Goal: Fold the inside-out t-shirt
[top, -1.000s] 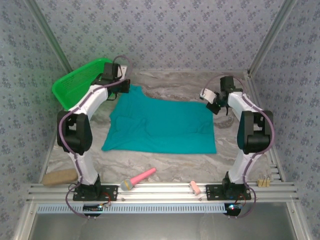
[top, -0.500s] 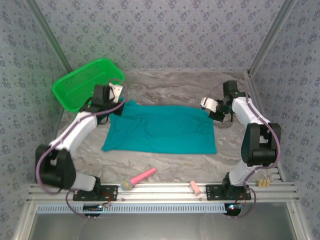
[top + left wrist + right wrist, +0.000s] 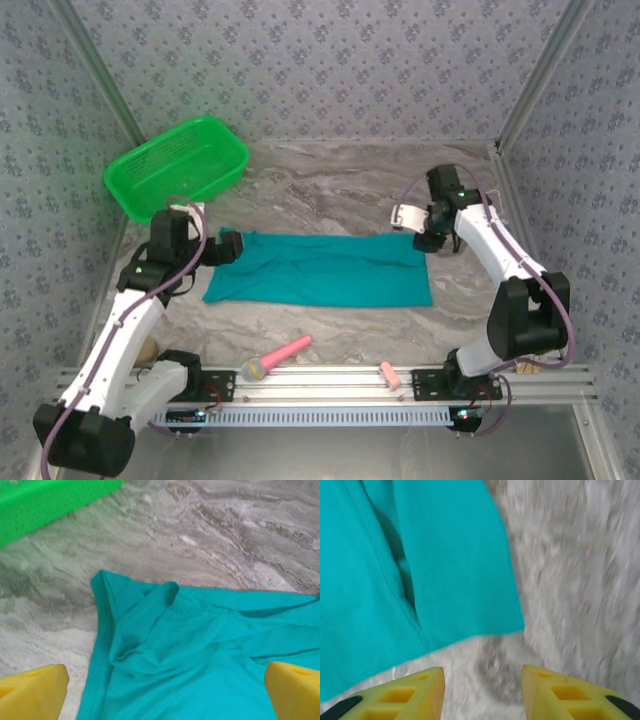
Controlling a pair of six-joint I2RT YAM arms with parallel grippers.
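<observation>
The inside-out t-shirt [image 3: 320, 272] lies on the marble table as a flat teal strip, wider than it is deep. Its rumpled left end with a folded sleeve [image 3: 150, 630] sits under my left gripper [image 3: 162, 700], whose yellow fingertips [image 3: 32, 692] stand wide apart with nothing between them. In the top view the left gripper [image 3: 228, 247] hovers at the shirt's far left corner. My right gripper [image 3: 482, 692] is open over bare marble just off the shirt's corner [image 3: 470, 580], holding nothing. In the top view the right gripper [image 3: 430, 238] is at the shirt's far right corner.
A green mesh basket [image 3: 178, 165] stands at the back left, its rim [image 3: 50, 500] close to the left arm. A pink tool [image 3: 280, 357] and a small pink piece [image 3: 389, 376] lie by the front rail. A tan block [image 3: 148, 348] peeks out behind the left arm.
The shirt's far edge has been brought toward the near side, making a narrower strip. Both grippers have let go of the cloth and opened. The left arm has swung left and nearer.
</observation>
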